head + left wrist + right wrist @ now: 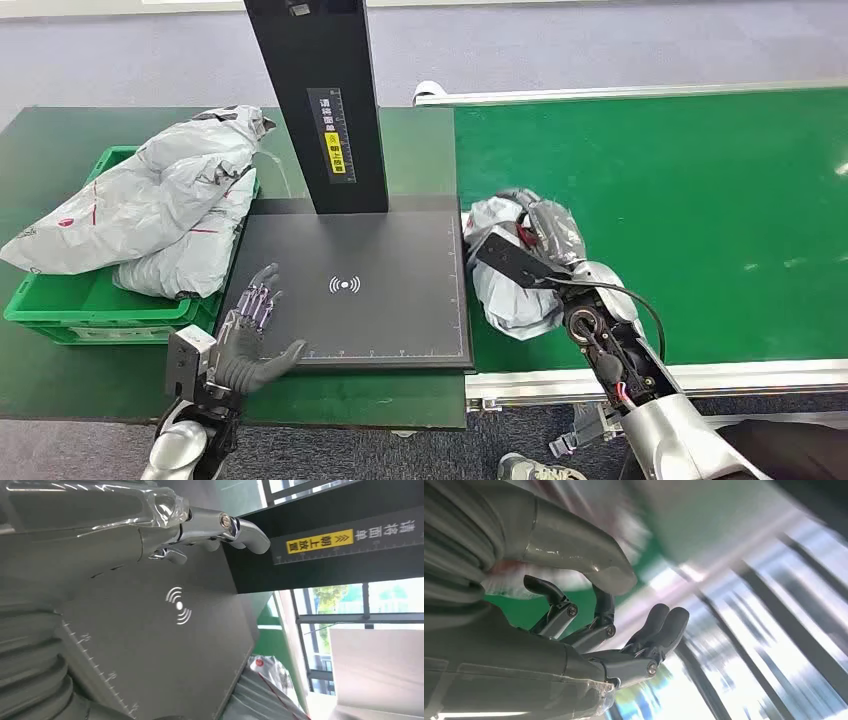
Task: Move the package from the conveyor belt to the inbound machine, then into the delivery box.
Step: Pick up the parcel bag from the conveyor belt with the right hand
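Under the right hand's fingers, which lie curled over it with the grip itself hidden, the crumpled grey plastic package sits on the green conveyor belt; the black scanner plate beside the left hand's spread fingers and the green plastic crate remain ahead.

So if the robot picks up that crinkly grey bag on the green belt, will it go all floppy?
Probably floppy: the grey package looks like a crumpled plastic mailer, so it would likely sag around the right robot hand reaching onto it. Its shiny skin may be a bit slippery. It lies flat on the conveyor belt, so rolling seems unlikely.
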Available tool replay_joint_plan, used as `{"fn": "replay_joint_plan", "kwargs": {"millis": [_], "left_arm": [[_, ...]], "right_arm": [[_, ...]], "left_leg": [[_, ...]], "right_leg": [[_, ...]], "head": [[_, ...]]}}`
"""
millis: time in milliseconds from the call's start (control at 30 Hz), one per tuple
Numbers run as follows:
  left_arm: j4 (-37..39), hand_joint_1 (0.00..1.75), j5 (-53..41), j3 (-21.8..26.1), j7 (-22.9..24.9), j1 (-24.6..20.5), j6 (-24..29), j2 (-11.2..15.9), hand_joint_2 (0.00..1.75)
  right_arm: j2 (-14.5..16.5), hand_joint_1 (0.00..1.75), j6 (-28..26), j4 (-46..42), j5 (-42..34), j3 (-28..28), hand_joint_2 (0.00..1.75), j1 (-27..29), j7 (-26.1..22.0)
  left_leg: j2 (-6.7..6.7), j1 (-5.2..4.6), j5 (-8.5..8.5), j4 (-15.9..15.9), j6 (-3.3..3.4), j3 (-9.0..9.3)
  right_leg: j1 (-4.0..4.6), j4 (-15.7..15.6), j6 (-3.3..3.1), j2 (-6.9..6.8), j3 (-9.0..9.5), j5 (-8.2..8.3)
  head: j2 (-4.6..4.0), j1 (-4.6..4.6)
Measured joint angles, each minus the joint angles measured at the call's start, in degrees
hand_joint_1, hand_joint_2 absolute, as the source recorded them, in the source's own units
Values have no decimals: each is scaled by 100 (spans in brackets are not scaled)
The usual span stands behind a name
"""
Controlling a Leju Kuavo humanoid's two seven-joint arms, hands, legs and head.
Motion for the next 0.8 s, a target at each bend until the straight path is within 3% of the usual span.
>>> {"fn": "replay_joint_plan", "kwargs": {"millis": [267, 800], "left_arm": [[132, 0, 33, -4, 0, -332, 49, -90, 175], [198, 0, 49, -4, -14, -416, 80, -148, 175]], "right_arm": [[559, 175, -600, -1267, -518, -643, 175, 413, -930], [758, 175, -737, -1771, -623, -897, 175, 639, -1107]], "left_leg": [[3, -4, 0, 1, 0, 3], [4, -4, 0, 1, 0, 3]], "right_leg": [[-3, -2, 1, 1, 2, 1], [-3, -1, 1, 2, 1, 1]], "head": [[0, 1], [1, 1]]}}
